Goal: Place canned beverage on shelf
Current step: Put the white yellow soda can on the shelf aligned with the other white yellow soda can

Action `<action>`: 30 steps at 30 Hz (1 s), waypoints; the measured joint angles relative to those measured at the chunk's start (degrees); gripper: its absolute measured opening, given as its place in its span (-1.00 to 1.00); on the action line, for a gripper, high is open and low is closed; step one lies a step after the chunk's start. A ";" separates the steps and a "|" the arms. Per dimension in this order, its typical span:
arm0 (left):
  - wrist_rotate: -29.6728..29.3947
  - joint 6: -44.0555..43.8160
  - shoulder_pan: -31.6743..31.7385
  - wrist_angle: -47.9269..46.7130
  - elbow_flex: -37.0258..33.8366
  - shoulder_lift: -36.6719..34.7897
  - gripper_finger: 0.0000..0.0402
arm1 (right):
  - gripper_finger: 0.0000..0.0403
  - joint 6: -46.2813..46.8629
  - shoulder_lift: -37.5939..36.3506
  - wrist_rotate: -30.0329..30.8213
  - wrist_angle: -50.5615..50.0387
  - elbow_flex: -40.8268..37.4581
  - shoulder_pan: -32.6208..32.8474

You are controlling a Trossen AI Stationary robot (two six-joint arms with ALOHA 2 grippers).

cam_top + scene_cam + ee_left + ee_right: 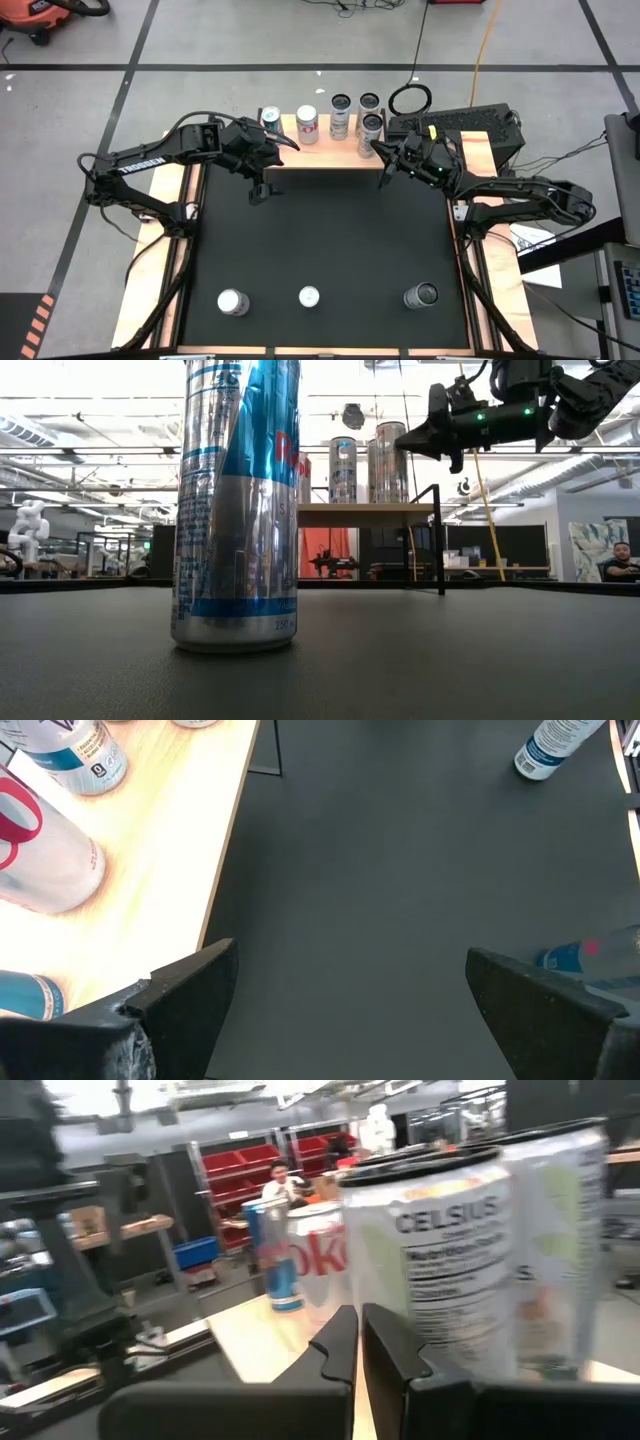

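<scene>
3 cans stand upright along the near edge of the black surface (330,240): left can (233,302), middle can (309,297), right can (421,296). None on the shelf yet from this row.

Going left to right: left gripper (262,189) hangs over the far left of the surface, just in front of the shelf (285,128), jaws released wide, holding nothing. Shelf sits at the far edge with 5 cans already upright on it, from blue can (270,118) through white can (307,124) to the dark-topped group (368,122). Right gripper (384,176) hovers at the shelf's right end, just beside that group, jaws clenched on nothing.

Key relation: remaining cans lie well apart from both grippers, toward the near edge, long axes vertical. Left arm looks nearer the left can, right arm nearer the right can; the middle can sits roughly between. Likely next step is a reach back toward the near edge, and only the left jaws are ready to take a can side-on.
</scene>
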 joint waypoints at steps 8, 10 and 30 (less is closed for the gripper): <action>0.00 0.00 0.01 -0.04 0.00 0.00 0.96 | -1.00 -0.21 -0.21 2.59 -1.01 0.00 -0.02; 0.00 0.00 0.01 -0.06 0.01 0.00 0.96 | -1.00 -0.22 -0.73 2.73 -1.64 0.00 -0.02; 0.00 -0.10 0.01 0.04 0.00 0.00 0.96 | -1.00 -3.22 -10.27 8.99 -5.47 0.00 -0.06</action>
